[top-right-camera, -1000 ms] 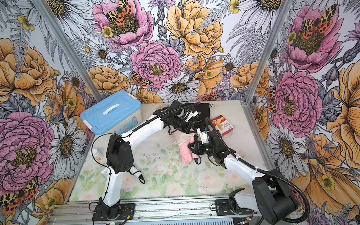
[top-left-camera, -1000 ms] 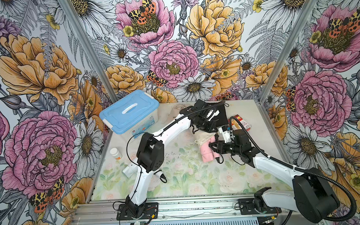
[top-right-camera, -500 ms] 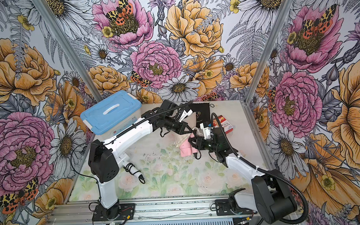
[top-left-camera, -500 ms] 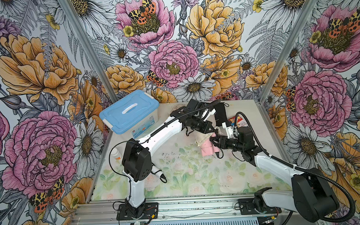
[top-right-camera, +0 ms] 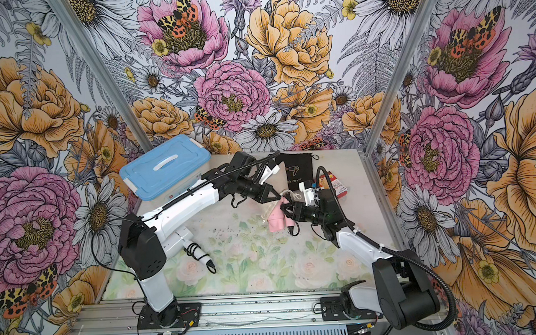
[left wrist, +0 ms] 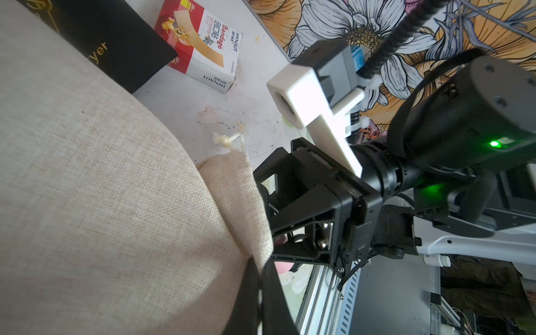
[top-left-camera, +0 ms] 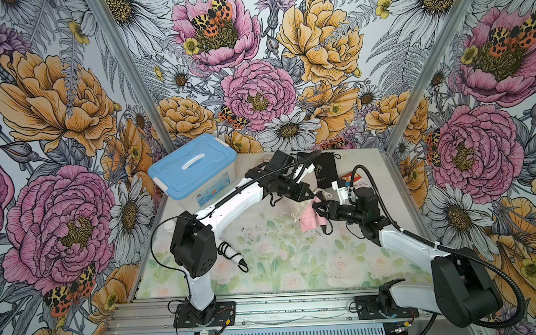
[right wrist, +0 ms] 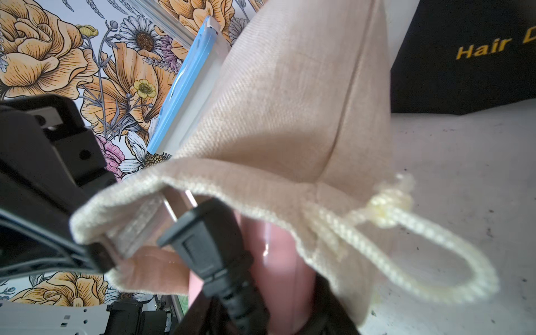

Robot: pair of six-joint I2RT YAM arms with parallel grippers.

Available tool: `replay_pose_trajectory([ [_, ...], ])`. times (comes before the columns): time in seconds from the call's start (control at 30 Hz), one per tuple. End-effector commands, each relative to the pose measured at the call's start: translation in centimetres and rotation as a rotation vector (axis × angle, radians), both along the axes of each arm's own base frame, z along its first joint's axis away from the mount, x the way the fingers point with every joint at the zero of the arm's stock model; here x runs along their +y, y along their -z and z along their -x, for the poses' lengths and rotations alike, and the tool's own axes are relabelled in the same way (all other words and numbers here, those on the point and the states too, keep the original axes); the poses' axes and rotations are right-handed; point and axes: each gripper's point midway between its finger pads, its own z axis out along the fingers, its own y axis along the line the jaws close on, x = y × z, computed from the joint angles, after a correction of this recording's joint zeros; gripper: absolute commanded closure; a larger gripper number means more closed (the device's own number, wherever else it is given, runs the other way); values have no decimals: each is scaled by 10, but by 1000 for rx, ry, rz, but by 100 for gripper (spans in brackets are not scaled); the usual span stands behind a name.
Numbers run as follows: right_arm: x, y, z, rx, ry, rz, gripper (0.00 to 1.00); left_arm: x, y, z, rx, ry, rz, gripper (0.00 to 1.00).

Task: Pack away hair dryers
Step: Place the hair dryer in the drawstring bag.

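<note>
Beige pouch [right wrist: 290, 116], now nearer, half hides pink hair dryer [top-left-camera: 307, 223]; left gripper [top-left-camera: 310, 197] pinches its rim, right gripper [top-left-camera: 318, 210] clamps the dryer.

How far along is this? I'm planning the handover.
Done: nothing visibly bagged; the black pouch lies flat. In hand: the right gripper holds the pink hair dryer partway into the beige pouch, whose rim the left gripper pinches. Left: the white hair dryer lies loose.

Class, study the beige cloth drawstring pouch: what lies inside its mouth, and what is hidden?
At the mouth of the beige cloth drawstring pouch: one end of the pink plastic hair dryer and its black cord plug. Deeper in, cloth hides any other contents.
</note>
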Motion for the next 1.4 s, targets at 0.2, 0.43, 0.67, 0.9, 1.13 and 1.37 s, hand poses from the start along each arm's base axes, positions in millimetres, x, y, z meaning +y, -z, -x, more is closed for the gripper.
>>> replay_pose_trajectory([
  [0.2,-4,-24,-10,-91,17,-33,89,6,-3,1,-10,-26,20,100],
  [0.43,-2,-16,-5,-76,5,-6,89,-4,1,-26,1,-77,16,100],
  [0.67,8,-7,2,-57,-21,13,89,-18,-3,-48,-5,-102,32,100],
  [0.9,19,-4,8,-55,-56,19,89,-25,5,-60,11,-119,29,100],
  [1.13,26,-1,13,-52,-77,33,89,-29,5,-65,13,-123,36,100],
  [1.37,29,4,17,-35,-93,41,89,-32,-4,-68,3,-121,54,100],
])
